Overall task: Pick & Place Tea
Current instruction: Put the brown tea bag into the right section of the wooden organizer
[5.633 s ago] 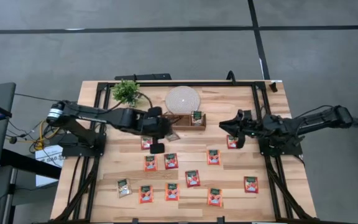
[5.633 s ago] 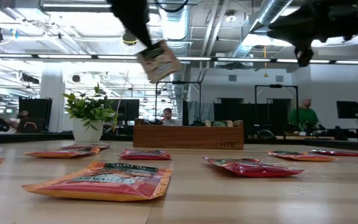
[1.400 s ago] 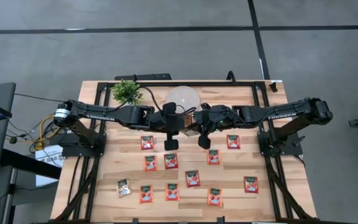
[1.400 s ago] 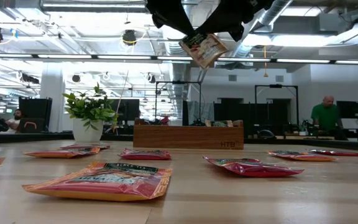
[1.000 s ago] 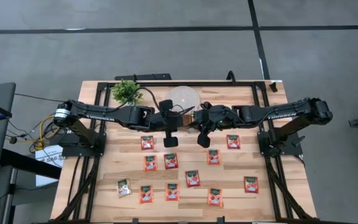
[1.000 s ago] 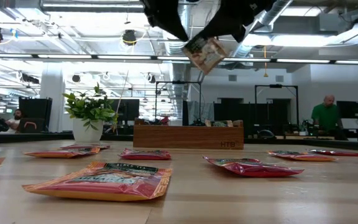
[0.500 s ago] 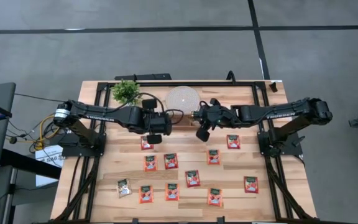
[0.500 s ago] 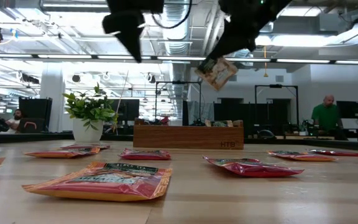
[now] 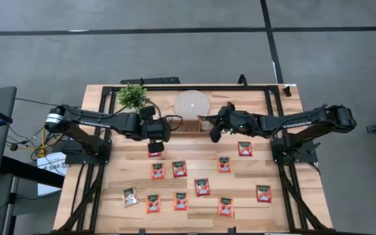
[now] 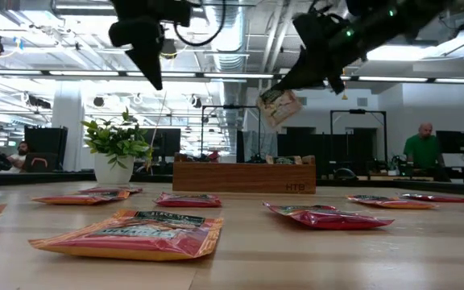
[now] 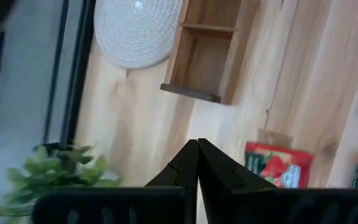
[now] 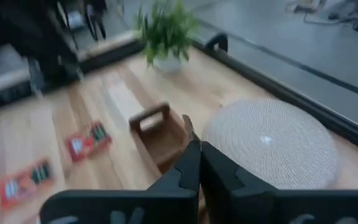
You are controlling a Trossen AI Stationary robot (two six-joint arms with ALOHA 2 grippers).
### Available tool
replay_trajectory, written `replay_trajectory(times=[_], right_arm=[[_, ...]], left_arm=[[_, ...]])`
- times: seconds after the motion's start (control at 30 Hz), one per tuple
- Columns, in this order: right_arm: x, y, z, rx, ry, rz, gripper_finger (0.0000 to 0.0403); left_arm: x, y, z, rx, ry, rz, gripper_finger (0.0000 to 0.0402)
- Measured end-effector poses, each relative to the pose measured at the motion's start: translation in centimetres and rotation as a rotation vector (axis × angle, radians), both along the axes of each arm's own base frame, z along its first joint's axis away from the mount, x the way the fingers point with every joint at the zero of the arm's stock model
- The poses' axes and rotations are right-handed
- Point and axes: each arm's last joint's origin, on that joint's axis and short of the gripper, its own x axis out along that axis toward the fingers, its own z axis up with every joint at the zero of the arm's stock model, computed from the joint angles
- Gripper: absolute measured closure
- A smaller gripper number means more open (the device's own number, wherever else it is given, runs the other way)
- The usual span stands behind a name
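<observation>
My right gripper [image 10: 285, 86] is shut on a pale tea sachet [image 10: 279, 106], which hangs in the air above the brown wooden tray [image 10: 244, 176]. In the high view this gripper [image 9: 203, 120] is over the tray [image 9: 191, 128], next to the round white disc [image 9: 192, 103]. My left gripper [image 9: 156, 142] is shut with nothing in it. It hovers left of the tray, above a red sachet [image 11: 272, 165]. Several more sachets lie flat on the table, most of them red [image 9: 202, 187] and one pale [image 9: 130, 196]. My right gripper pinches the sachet's upper edge [image 10: 283, 93] between its two fingers. The fingers slant down from the table's right side. The sachet hangs tilted below them, clear of the tray and the table. In the right wrist view only a thin edge [image 12: 188, 128] shows past the fingertips.
A potted plant [image 9: 131, 96] stands at the far left of the table. A black frame [image 9: 266, 88] runs along the far and side edges. The bare wood between the sachets is wide. People stand in the room beyond the table.
My left gripper has drawn away from the sachet toward the table's left edge, sunk a little and tipped further down. My right gripper has come down with the sachet, which now hangs lower over the tray and a little further right.
</observation>
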Motion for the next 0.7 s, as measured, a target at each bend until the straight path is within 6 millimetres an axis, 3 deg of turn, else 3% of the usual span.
replay_trajectory(times=[0.37, 0.7], right_arm=[[-3.2, -1.1, -3.7, 0.087, -0.274, -0.035, 0.0403], [-3.7, -1.6, -5.1, 0.1, -0.235, -0.025, 0.0403]], left_arm=[[-5.9, 0.2, 0.1, -0.139, -0.261, 0.093, 0.0401], [-7.7, 0.2, -0.2, -0.165, -0.33, 0.085, 0.0401]])
